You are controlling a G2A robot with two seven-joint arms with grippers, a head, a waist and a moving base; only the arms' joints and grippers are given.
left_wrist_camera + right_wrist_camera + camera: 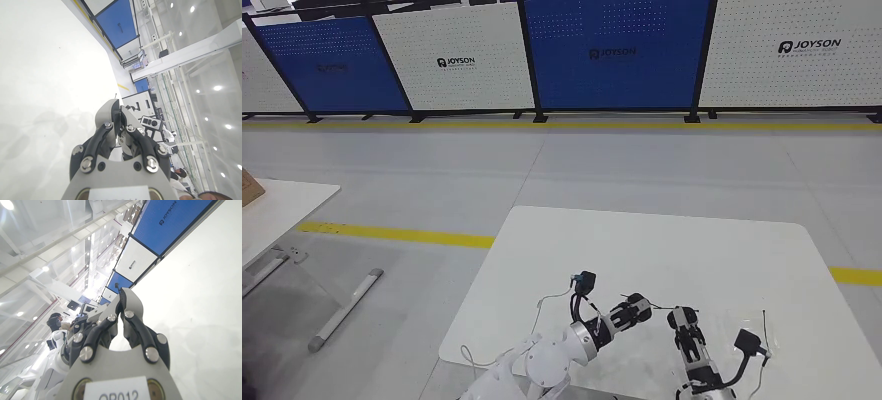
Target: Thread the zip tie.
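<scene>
Zip tie [117,285] pinched in left hand [119,106] and right hand [120,295].

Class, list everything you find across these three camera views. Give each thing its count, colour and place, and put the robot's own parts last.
Flat rectangular table: one, white, under both arms.
Black plastic zip tie: at least one, black, an end pokes out of each gripper; whether it is one tie or two, I cannot tell.
Thin strip: one, dark, on the table beside an arm; too small to identify.
Second table: one, white, far left of the top view.
Pegboard panels: two blue, three white, along the back.
Floor lines: two, yellow.
Left gripper: one, grey and black, shut on the zip tie.
Right gripper: one, grey and black, shut on the zip tie.
</scene>
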